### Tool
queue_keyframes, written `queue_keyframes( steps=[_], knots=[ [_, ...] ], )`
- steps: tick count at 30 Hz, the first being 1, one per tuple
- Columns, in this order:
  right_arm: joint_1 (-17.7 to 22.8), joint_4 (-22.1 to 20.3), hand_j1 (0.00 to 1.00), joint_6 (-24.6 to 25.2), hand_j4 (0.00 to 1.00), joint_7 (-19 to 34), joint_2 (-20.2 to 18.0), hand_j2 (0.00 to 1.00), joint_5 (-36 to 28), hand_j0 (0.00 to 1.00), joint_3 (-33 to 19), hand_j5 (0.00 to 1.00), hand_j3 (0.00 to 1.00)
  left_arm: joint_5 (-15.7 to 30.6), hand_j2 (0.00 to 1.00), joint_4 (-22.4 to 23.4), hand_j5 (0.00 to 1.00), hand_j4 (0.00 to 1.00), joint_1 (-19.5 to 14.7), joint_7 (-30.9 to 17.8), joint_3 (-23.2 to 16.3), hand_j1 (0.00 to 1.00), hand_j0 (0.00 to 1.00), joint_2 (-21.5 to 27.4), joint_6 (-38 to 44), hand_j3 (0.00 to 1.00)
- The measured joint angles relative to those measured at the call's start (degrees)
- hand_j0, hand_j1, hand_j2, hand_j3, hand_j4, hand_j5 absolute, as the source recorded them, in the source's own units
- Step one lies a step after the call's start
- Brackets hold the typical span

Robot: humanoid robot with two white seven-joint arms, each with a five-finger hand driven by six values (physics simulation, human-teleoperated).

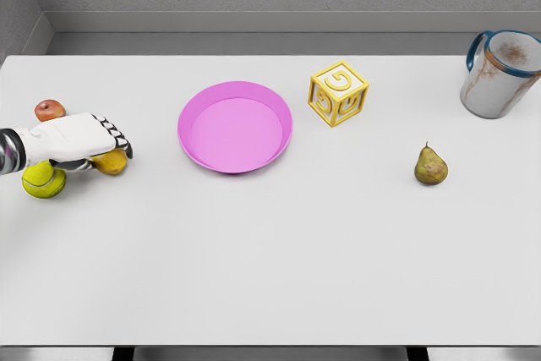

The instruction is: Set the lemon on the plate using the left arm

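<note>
The lemon (112,163), yellow-orange, lies on the white table (270,259) at the far left, partly covered by my left hand (101,156). The hand's white fingers (117,136) curl down over the lemon's top and right side, and the thumb sits at its left, but the hand is not yet closed around it. The pink plate (235,127) stands to the right of the hand, a short gap away, with nothing in it. My right arm does not show.
A yellow-green tennis ball (42,180) touches the hand's lower left. A small red apple (49,109) lies just behind the wrist. Farther right are a yellow letter block (338,93), a pear (431,166) and a rusty mug (500,73).
</note>
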Motion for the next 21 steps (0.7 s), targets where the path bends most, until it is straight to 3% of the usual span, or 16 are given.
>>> queue_keyframes(
  steps=[14, 21],
  knots=[
    [0.0, -0.01, 1.0, 0.0, 1.0, 0.0, 0.0, 1.0, 0.0, 1.0, 0.01, 1.0, 1.0, 1.25, 0.61, 0.77, 0.61, 0.61, 0.7, 0.43, 0.21, 0.61, 0.61, 0.14, 1.06, 0.61],
    [0.0, -0.02, 1.0, 0.0, 1.0, 0.0, 0.0, 1.0, 0.0, 1.0, 0.01, 1.0, 1.0, 4.41, 0.61, 2.91, 0.61, 0.61, 0.53, 2.03, -0.7, 0.61, 0.61, -0.55, 3.12, 0.61]
  ],
)
